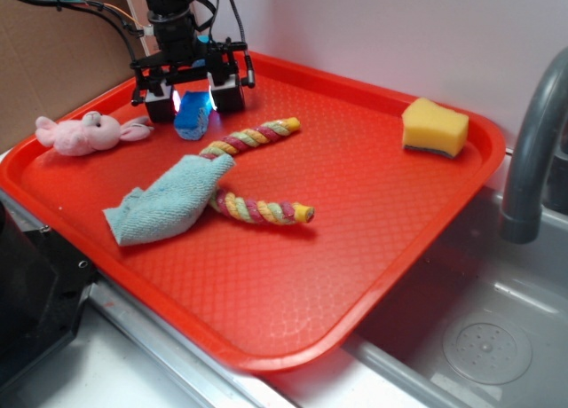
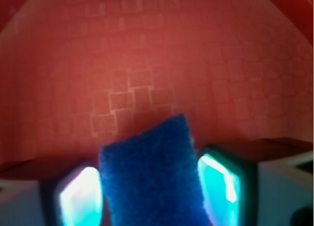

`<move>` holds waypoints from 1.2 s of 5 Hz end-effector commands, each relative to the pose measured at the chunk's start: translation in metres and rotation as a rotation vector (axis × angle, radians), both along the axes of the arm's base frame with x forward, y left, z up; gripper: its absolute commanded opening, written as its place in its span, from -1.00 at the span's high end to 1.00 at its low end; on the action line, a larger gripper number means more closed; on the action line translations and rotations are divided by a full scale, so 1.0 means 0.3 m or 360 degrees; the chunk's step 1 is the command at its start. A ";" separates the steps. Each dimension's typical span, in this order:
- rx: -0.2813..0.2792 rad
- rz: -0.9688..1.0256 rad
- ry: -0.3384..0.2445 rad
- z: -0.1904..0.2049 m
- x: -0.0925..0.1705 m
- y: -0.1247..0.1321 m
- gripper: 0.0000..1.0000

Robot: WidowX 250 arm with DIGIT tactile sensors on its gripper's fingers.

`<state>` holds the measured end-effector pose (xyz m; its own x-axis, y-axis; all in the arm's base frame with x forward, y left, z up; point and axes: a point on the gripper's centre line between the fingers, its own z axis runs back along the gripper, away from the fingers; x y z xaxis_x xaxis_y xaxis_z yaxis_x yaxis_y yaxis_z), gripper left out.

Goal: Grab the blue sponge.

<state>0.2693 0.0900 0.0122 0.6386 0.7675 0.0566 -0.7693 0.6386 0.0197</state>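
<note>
The blue sponge [image 1: 193, 122] sits at the back left of the red tray [image 1: 373, 248], between my gripper's two fingers. My gripper [image 1: 193, 105] points straight down over it. In the wrist view the blue sponge [image 2: 149, 162] lies between the two glowing teal pads [image 2: 78, 199], not yet gripped by both. My gripper [image 2: 152, 199] is closing on it. The sponge's lower end is just below the fingertips; I cannot tell whether it still touches the tray.
A pink plush toy [image 1: 84, 133] lies left of the gripper. A light teal cloth [image 1: 169, 200] and a multicoloured rope toy [image 1: 253, 173] lie in front. A yellow sponge [image 1: 435, 127] is at the back right. A sink [image 1: 479, 337] with a grey faucet [image 1: 528, 151] is on the right.
</note>
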 end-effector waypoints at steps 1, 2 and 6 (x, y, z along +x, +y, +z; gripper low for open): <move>-0.0025 -0.0243 0.0081 0.202 -0.066 0.019 1.00; 0.0041 -0.0478 0.0008 0.367 -0.153 -0.010 1.00; 0.0143 -0.1296 -0.0082 0.674 -0.208 -0.349 1.00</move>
